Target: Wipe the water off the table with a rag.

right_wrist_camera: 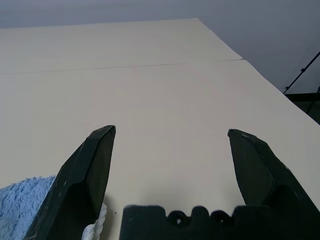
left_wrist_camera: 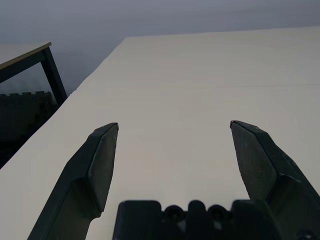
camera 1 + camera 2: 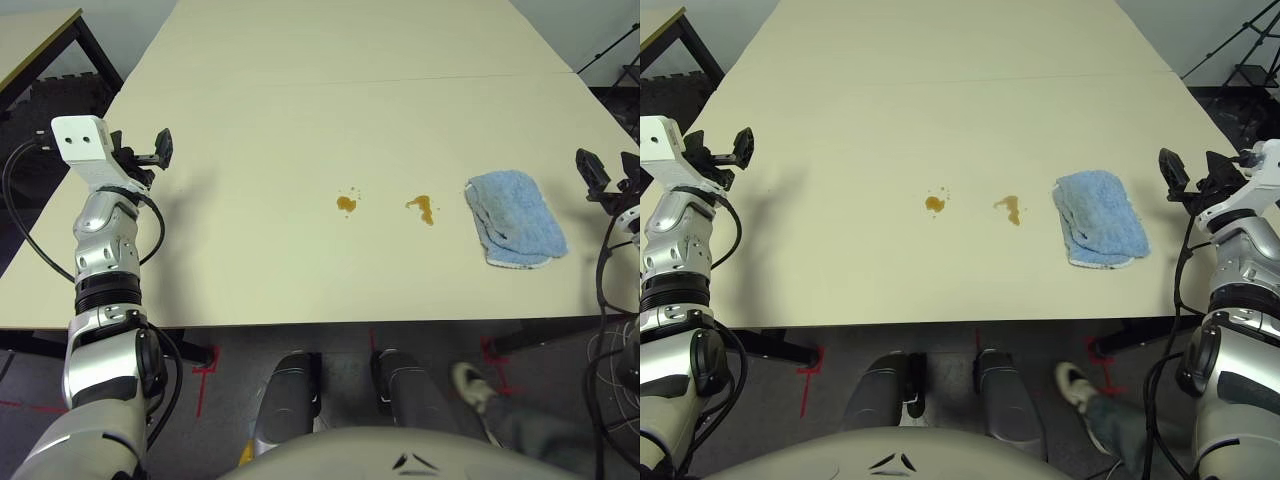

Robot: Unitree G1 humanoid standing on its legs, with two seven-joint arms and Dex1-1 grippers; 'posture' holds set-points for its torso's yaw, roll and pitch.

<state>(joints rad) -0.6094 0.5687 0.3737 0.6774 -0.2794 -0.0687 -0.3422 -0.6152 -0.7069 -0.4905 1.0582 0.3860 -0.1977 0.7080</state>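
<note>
Blue rag [image 3: 515,232] sits centre-right untouched, so right gripper [image 3: 1188,172], fingers apart like left gripper [image 3: 143,152], should pinch its middle.

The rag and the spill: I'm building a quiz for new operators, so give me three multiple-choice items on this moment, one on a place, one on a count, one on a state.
1. Where does the rag lie relative to the water?
A. On the robot's right of it
B. On the robot's left of it
C. On top of it

2. How many blotches of water are on the table?
A. One
B. Two
C. Four

3. How are the right gripper and left gripper?
A. Both open, holding nothing
B. Right shut on the rag
C. Both shut

Answers: 1 A, the rag sits apart, rightward of both blotches. 2 B, two amber spots show side by side. 3 A, each wrist view shows the fingers spread wide over the tabletop.
</note>
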